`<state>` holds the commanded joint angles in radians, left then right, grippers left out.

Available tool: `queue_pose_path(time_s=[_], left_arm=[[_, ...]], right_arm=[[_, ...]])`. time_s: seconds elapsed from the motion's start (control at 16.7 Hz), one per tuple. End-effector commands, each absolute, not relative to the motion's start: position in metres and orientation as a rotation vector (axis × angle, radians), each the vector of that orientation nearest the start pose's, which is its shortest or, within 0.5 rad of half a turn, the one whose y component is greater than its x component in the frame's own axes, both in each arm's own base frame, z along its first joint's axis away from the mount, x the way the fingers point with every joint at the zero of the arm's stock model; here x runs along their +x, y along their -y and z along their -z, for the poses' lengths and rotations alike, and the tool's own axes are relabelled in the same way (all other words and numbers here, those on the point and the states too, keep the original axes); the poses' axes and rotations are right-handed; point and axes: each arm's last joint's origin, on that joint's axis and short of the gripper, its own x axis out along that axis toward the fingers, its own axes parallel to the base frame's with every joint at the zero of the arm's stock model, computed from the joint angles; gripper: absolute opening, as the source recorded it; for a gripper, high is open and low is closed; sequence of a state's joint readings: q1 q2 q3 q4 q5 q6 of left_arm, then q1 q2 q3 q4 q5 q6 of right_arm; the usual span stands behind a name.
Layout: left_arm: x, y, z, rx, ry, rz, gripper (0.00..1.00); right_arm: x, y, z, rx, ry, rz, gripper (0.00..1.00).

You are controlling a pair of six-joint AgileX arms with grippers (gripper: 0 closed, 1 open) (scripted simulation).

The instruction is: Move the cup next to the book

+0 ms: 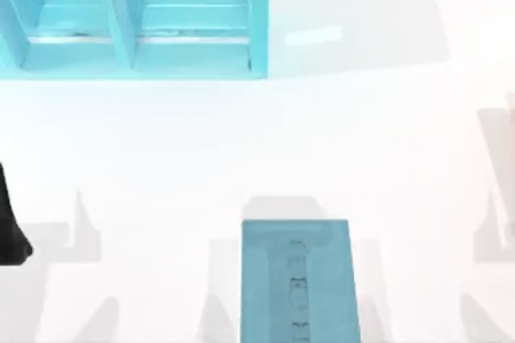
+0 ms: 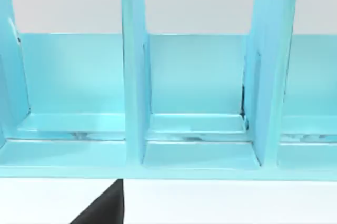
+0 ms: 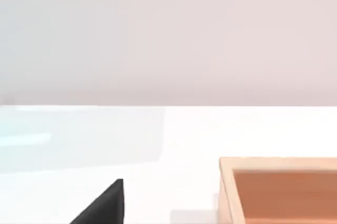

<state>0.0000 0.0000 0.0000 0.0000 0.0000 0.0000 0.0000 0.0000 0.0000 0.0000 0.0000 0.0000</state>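
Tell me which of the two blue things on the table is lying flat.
The book, at the near edge, lies flat with dark marks down its middle. The shelf unit, at the far left, stands upright with open compartments.

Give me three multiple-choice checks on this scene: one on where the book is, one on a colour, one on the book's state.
1. In the top view, the book lies:
A) near the bottom edge, about centre
B) in the top left corner
C) at the right edge

2. The box in the right wrist view is:
A) green
B) orange-brown
C) black

3. The book is:
A) standing upright
B) open, pages spread
C) flat and closed

Answers:
1 A, it sits low and central on the table.
2 B, its rim and inner floor are orange-brown.
3 C, its one teal cover faces up at the camera.
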Motion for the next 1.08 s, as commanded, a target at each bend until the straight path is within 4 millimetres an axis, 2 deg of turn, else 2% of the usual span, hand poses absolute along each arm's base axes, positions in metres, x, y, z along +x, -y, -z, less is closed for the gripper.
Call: queue_pose_path(time_s=[0.24,0.54,0.84,1.08], left_arm=[[0.106,0.001,-0.166,0.029,-0.015,-0.007,1.0],[0.114,-0.004,-0.201,0.271,-0.192,-0.029,1.0],[0.151,-0.02,-0.228,0.655,-0.621,0.096,1.0],[0.192,-0.048,-0.226,0.892,-1.011,0.413,1.0]], right_arm=[[0.106,0.001,-0.16,0.0,0.0,0.0,1.0],[0.106,0.001,-0.16,0.0,0.0,0.0,1.0],[0.106,0.001,-0.16,0.0,0.0,0.0,1.0],[0.106,0.001,-0.16,0.0,0.0,0.0,1.0]])
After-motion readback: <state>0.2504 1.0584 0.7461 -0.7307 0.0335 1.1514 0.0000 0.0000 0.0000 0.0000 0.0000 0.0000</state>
